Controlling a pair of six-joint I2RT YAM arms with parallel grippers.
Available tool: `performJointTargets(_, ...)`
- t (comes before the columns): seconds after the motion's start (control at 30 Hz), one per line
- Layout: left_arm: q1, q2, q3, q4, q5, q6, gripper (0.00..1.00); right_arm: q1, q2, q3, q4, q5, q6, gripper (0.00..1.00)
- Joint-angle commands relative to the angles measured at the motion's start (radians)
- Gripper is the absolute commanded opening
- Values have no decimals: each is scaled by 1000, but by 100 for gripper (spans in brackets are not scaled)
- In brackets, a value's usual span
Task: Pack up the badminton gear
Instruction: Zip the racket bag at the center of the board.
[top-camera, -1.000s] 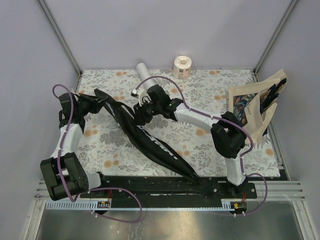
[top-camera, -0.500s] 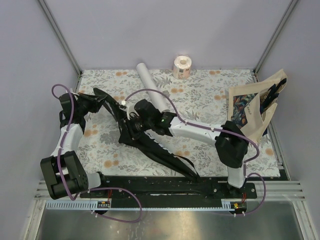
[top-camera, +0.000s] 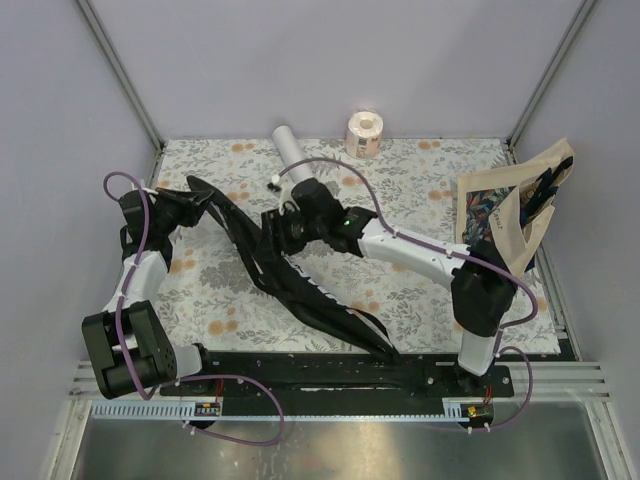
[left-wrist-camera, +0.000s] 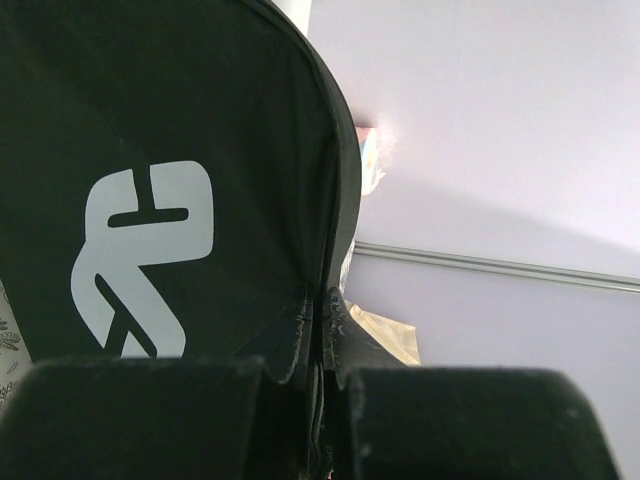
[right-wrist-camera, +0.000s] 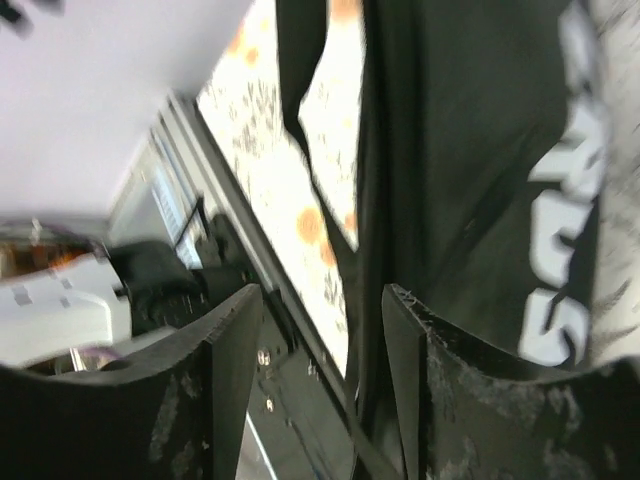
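The long black racket bag (top-camera: 300, 285) lies slantwise across the table, its white lettering facing up (right-wrist-camera: 560, 200). My left gripper (top-camera: 198, 203) is shut on the bag's far left end; in the left wrist view the fabric edge is pinched between the jaws (left-wrist-camera: 322, 335), beside a white logo (left-wrist-camera: 150, 255). My right gripper (top-camera: 274, 228) hovers open over the bag's middle. In the right wrist view a black edge of the bag runs between its fingers (right-wrist-camera: 235, 345), close to the right one. The white tube (top-camera: 292, 150) lies behind the right gripper, at the back of the table.
A pinkish paper roll (top-camera: 364, 133) stands at the back edge. A beige printed tote bag (top-camera: 505, 215) leans at the right side. The flowered tablecloth (top-camera: 420, 190) covers the table, and a black rail (top-camera: 320, 375) runs along the near edge.
The right gripper dipped toward the near left onto the bag, then came back up toward the tube with its jaws wider apart. The left gripper has kept its hold.
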Motion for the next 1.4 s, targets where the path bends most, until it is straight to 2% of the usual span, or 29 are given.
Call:
performJointTargets(0.0,7,-8,-13,46,18,22,0,-92,-16,67,148,-23,40,56)
performJointTargets(0.17,7,-24,-19,32,26,20,0,-120,102,228,137,-29,38,48)
performJointTargets(0.4,7,-30,-33,40,46,-4,0,-134,234,377,172,-69,80,48)
performJointTargets(0.57,7,-39,-38,30,40,3,0,-134,269,380,266,-106,140,48)
performJointTargets(0.83,6,-28,-50,38,43,5,0,-134,305,395,312,-120,198,44)
performJointTargets(1.37,6,-19,-42,47,50,-9,0,-114,352,486,237,-94,186,38)
